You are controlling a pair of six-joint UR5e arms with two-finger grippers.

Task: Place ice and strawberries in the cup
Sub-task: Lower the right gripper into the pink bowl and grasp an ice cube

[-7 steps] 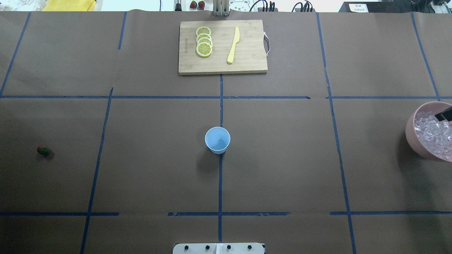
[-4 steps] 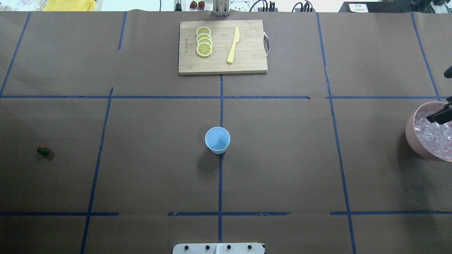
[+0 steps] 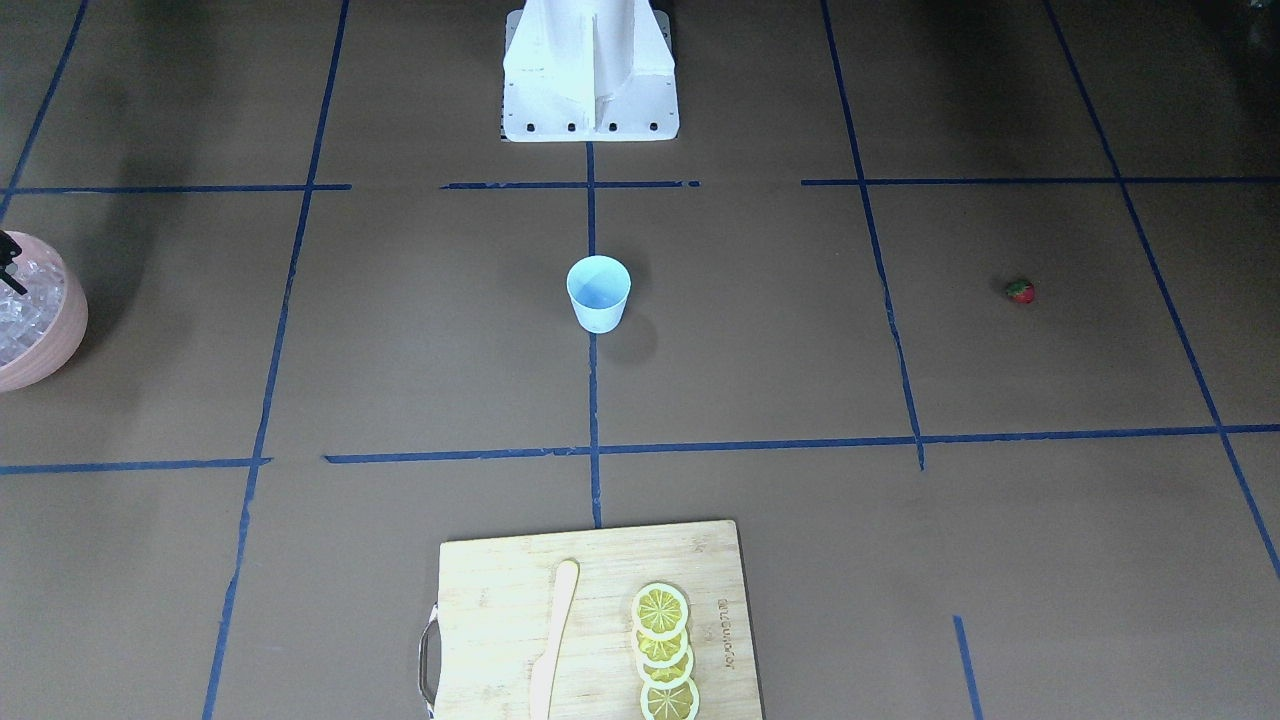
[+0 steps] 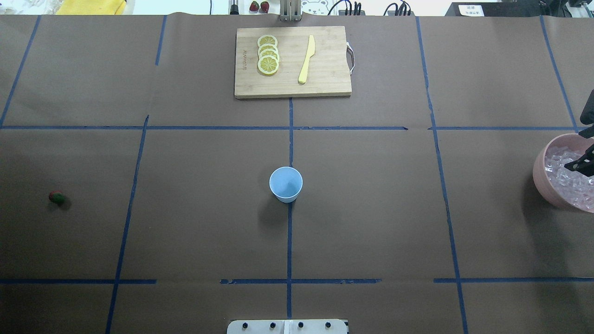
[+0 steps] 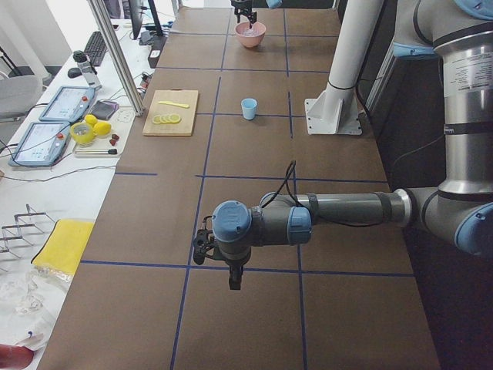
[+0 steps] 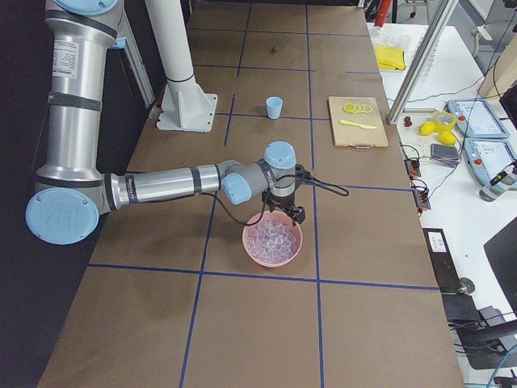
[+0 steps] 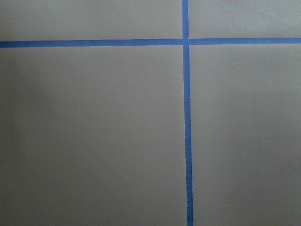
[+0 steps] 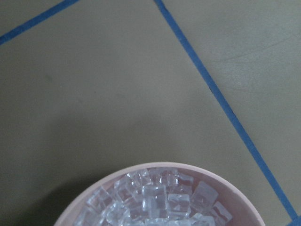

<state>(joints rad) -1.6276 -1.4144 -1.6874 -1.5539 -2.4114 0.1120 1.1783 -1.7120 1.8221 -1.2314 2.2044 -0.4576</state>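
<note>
The light-blue cup [image 4: 286, 183] stands upright and empty at the table's middle, also in the front view [image 3: 598, 293]. The tiny red strawberry [image 4: 56, 197] lies alone at the far left, seen at the right in the front view [image 3: 1019, 291]. The ice [image 4: 564, 174] fills the pink bowl [image 4: 543, 181] at the right edge. My right gripper [image 4: 585, 148] hangs open over the ice, half out of view, and nothing shows between its fingers. The right wrist view shows ice [image 8: 155, 197] below. My left gripper [image 5: 235, 279] points down over bare table, empty, and I cannot tell whether it is open or closed.
A wooden cutting board [image 4: 325, 79] with lemon slices [image 4: 268, 54] and a yellow knife [image 4: 306, 59] lies at the far middle. Blue tape lines cross the brown table. The robot's base [image 3: 590, 70] stands at the near middle edge.
The right gripper has shifted over the pink bowl and more of it shows at the overhead view's right edge. Cup, strawberry and board have not moved.
</note>
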